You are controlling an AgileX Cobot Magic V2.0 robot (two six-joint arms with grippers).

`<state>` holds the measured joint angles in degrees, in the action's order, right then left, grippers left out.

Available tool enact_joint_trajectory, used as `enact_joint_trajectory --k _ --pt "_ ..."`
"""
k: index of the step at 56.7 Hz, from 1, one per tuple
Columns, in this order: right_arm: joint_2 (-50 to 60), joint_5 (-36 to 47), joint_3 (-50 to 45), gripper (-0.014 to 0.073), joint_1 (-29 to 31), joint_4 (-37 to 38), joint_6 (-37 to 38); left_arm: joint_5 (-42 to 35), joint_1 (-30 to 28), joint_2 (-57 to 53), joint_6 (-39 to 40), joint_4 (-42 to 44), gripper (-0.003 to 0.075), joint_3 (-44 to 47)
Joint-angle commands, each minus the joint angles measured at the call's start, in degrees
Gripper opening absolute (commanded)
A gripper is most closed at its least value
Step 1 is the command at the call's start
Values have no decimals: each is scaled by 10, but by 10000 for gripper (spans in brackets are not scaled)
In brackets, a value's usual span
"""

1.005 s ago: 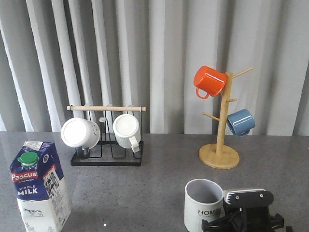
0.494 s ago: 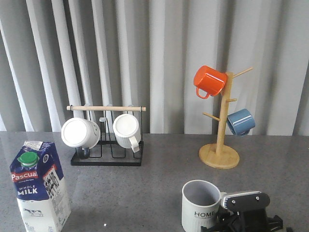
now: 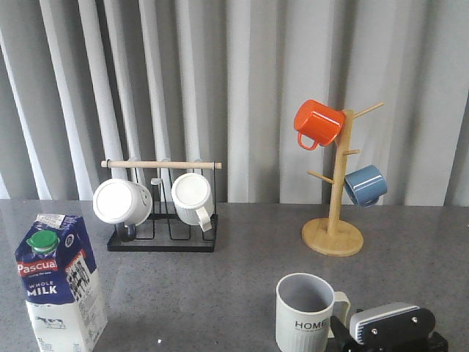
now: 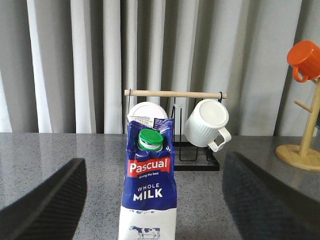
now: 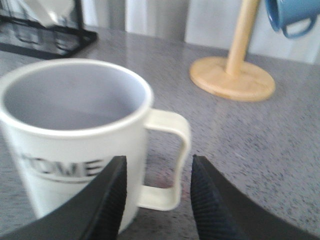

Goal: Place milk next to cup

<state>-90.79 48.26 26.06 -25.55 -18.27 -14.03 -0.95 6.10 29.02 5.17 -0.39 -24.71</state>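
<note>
The milk (image 3: 58, 282), a blue-and-white carton with a green cap, stands upright at the table's front left. In the left wrist view the milk (image 4: 149, 195) stands ahead of my left gripper (image 4: 153, 160), centred between its wide-open fingers and untouched. The left gripper is out of the front view. The cup (image 3: 304, 313), pale and lettered "HOME", stands at the front right with its handle toward my right gripper (image 3: 388, 328). In the right wrist view the cup (image 5: 75, 130) is close, and my right gripper (image 5: 158, 165) is open, its fingers either side of the handle (image 5: 172, 155) and apart from it.
A black wire rack (image 3: 163, 242) with a wooden bar holds two plain white mugs at the back left. A wooden mug tree (image 3: 333, 236) at the back right carries an orange mug (image 3: 317, 122) and a blue mug (image 3: 365, 185). Grey curtains hang behind the table.
My right gripper set the cup slightly left, let go of its handle and drew back to the right and toward the front. The milk has not moved.
</note>
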Motion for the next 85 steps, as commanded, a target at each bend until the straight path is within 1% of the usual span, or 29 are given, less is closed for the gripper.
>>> enact_joint_trajectory --k 1,4,12,17,23,27,33,37,39,47,54,61,64,68,73,76,78,85 --pt "59 35 -5 315 -19 11 -5 -44 5 4 5 -4 533 -20" --pt "83 13 -8 315 -25 11 -6 -44 5 4 5 -4 533 -20" --pt "161 -101 -8 315 -29 11 -21 -44 5 4 5 -4 533 -20" --pt "214 -145 -8 315 -28 10 -38 -44 5 4 5 -4 533 -20" --pt "277 -185 -8 315 -28 -7 -96 -44 5 4 5 -4 533 -20" --pt "316 -212 -8 315 -28 -44 -158 -44 5 4 5 -4 533 -20" --pt "365 -250 -8 315 -28 -155 -280 -44 5 4 5 -4 533 -20" --pt "391 -256 -8 315 -28 -257 -391 -44 5 4 5 -4 533 -20" --pt "402 -255 -8 315 -28 -324 -443 -44 5 4 5 -4 533 -20" --pt "440 -245 -8 315 -28 -522 -659 -44 5 4 5 -4 533 -20" --pt "470 -203 -8 315 -28 -684 -810 -44 5 4 5 -4 533 -20" --pt "493 -184 -8 315 -28 -769 -915 -44 5 4 5 -4 533 -20" --pt "502 -184 -8 310 -28 -784 -939 -44 5 4 5 -4 533 -20" --pt "512 -184 -8 301 -28 -778 -944 -44 5 4 5 -4 533 -20" --pt "529 -175 -8 285 -28 -736 -923 -44 5 4 5 -4 533 -20" --pt "538 -168 -8 274 -28 -687 -882 -44 5 4 5 -4 533 -20" --pt "545 -162 -8 268 -28 -651 -842 -44 5 4 5 -4 533 -20" --pt "574 -159 -8 251 -28 -523 -680 -44 5 4 5 -4 533 -20"
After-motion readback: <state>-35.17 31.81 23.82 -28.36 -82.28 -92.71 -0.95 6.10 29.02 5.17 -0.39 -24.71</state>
